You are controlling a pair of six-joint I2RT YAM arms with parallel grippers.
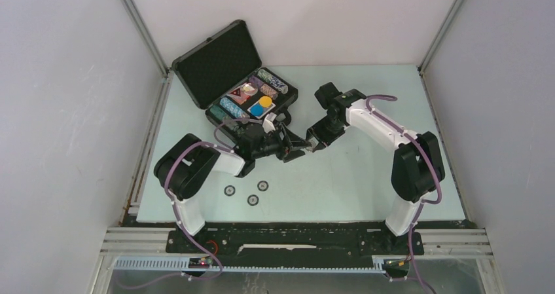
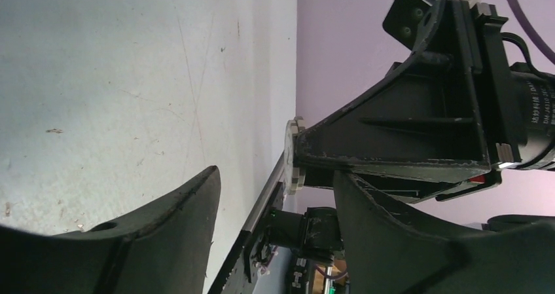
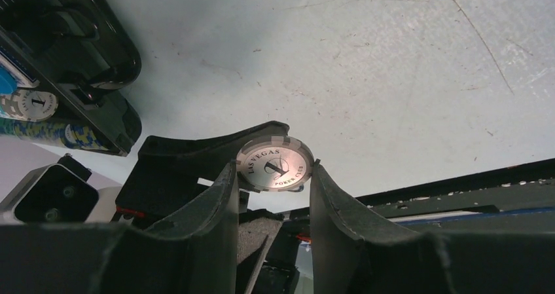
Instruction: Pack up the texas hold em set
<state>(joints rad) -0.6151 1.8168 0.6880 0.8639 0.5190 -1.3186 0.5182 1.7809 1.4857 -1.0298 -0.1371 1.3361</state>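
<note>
Right gripper [image 3: 273,174]: nearest my right wrist camera. Both fingers [image 3: 216,209] are clamped on the edge of one poker chip, which is held clear of the table [image 3: 393,65].
Poker chip [image 3: 275,165]: silver face with a grey-and-white rim. I read "LAS VEGAS" across the top, "POKER CLUB" across the bottom and a "1" at centre.
Left gripper [image 2: 278,183]: jaws are spread wide with nothing between them. The right gripper's tip, with the chip edge-on, sits just beyond the left gripper's fingertips.
Meeting point: from overhead, I see the two grippers tip to tip, just in front of the case.
Case [image 1: 216,63]: black and open at the far left of the table, with the foam-lined lid tilted back. The compartments hold rows of chips, plus one yellow and one blue round piece.
Case writing: one chip near the case corner shows a "1" in my right wrist view.
Loose chips [image 1: 252,200]: three lie flat beside the left arm, well apart from the case.
Motor label: white print on the right arm's housing, which I cannot read reliably.
</note>
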